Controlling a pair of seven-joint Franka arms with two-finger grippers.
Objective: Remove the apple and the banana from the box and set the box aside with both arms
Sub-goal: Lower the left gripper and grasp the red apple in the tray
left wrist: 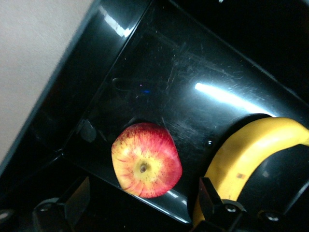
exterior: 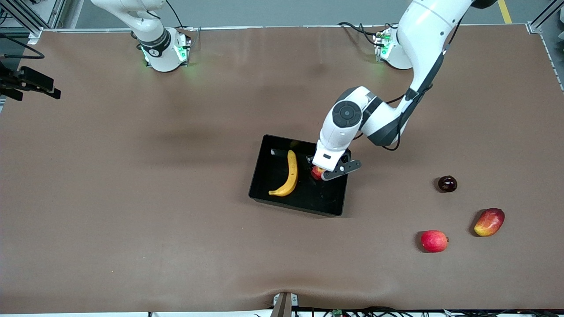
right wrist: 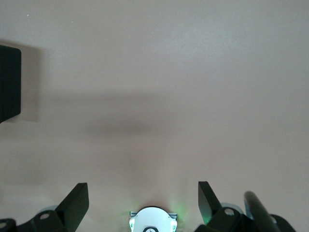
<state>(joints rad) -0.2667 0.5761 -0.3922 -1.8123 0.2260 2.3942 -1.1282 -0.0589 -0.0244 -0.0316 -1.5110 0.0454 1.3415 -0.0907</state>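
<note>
Left gripper [exterior: 324,172], fingers spread, poised over the apple [left wrist: 146,166]; apple and banana [exterior: 288,175] both lie in the box [exterior: 264,193], nothing removed. Right gripper [right wrist: 143,203] waits, spread.

place: robotics lab | evidence: 2 bench-mounted arms [exterior: 352,127], brown table mat [exterior: 132,198], aluminium frame [exterior: 26,17]

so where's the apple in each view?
Front view: apple in the box, mostly hidden under the open left gripper, beside the banana.
Left wrist view: apple on the box floor, between the gripper's fingers, untouched.
Right wrist view: not in it; only bare table and a black box corner.
Shared landmark: the black box.
</note>
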